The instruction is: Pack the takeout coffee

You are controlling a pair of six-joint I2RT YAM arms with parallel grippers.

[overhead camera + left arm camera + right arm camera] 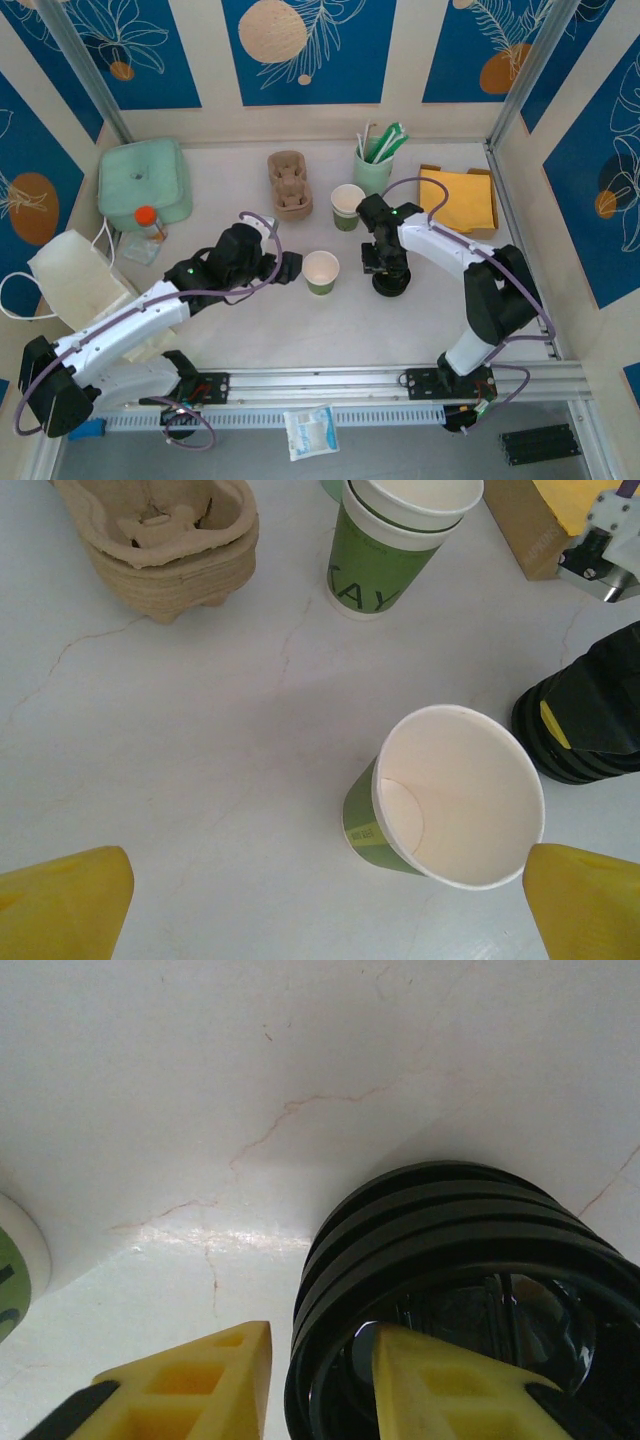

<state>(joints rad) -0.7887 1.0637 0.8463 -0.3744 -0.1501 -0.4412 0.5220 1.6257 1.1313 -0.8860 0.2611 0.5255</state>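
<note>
Two claws noted. I see the left gripper [288, 267] spread wide at 9 o'clock of the lidless takeout cup [321, 271], mid-table. The right gripper [322, 1345] stands apart, straddling the rim of the lid stack [390, 284] at the cup's 3 o'clock.

lid stack [440, 1230] — cut off below

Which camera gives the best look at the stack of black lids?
Right wrist: the stack of black lids is close, rims distinct, the right gripper straddling its edge. Top external shows it largely under that gripper; left wrist catches its side at the frame edge.
</note>
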